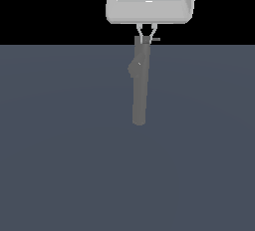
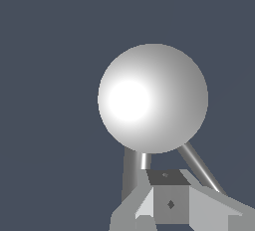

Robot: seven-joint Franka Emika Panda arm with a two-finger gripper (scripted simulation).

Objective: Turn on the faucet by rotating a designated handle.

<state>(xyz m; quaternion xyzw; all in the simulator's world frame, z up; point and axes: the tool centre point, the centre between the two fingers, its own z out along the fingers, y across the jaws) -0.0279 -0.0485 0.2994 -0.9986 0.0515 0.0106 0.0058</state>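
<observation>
We see the faucet (image 1: 139, 83) as a long grey tube running down the middle of the exterior view, its capped end at the upper centre, just under the pale body of our gripper (image 1: 146, 37). The rounded side bump sits on the tube's left edge in that frame. The handle (image 1: 155, 39), a very thin light rod, sticks out toward the exterior view's right from the capped end, touching or just beside our fingertips.

The jaws slant inward, with their tips apart at the cap, and we cannot tell whether they pinch the rod or merely rest against it. In the wrist view a bright round end fills the middle, with thin rods (image 2: 201, 168) and finger parts below it.

The grey counter (image 1: 60, 165) carries nothing else we can see.

We judge the main risk to be slip: the rod is so thin that a push off its axis could let the fingertips ride over it, or press on the cap instead, leaving the handle unturned.
</observation>
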